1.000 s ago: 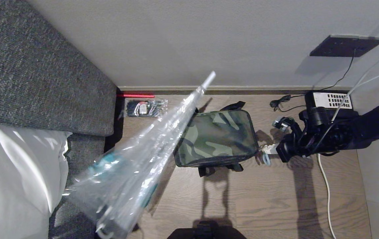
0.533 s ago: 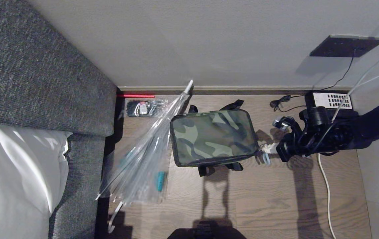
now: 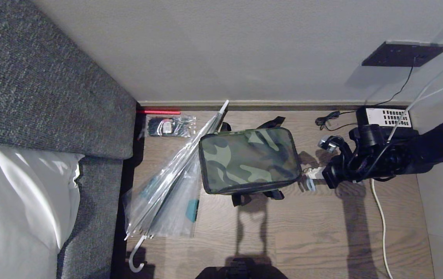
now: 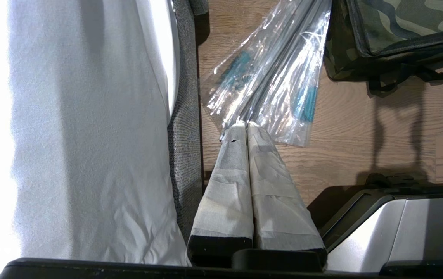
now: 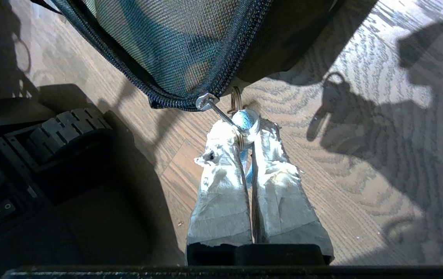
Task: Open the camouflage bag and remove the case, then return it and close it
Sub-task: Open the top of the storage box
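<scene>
The camouflage bag (image 3: 249,161) lies flat on the wood floor with its green camouflage top up and its zip closed; it also shows in the left wrist view (image 4: 400,23). At the bag's right front corner my right gripper (image 3: 311,179) is shut on the zip pull. The right wrist view shows the taped fingertips (image 5: 244,130) pinching the blue-and-white cord loop (image 5: 244,119) on the zip slider (image 5: 205,102). My left gripper (image 4: 244,126) hangs shut and empty above the floor, near the umbrella's wide end. The case is visible.
A clear plastic-wrapped umbrella (image 3: 171,186) lies on the floor against the bag's left side. A grey sofa (image 3: 31,97) with a white cushion (image 3: 16,201) fills the left. A black packet (image 3: 169,126) lies by the wall. A white box (image 3: 388,116) and cable (image 3: 380,217) are right.
The umbrella has dropped from raised near the camera down to the floor, left of the bag. The right gripper has kept still on the zip pull.
</scene>
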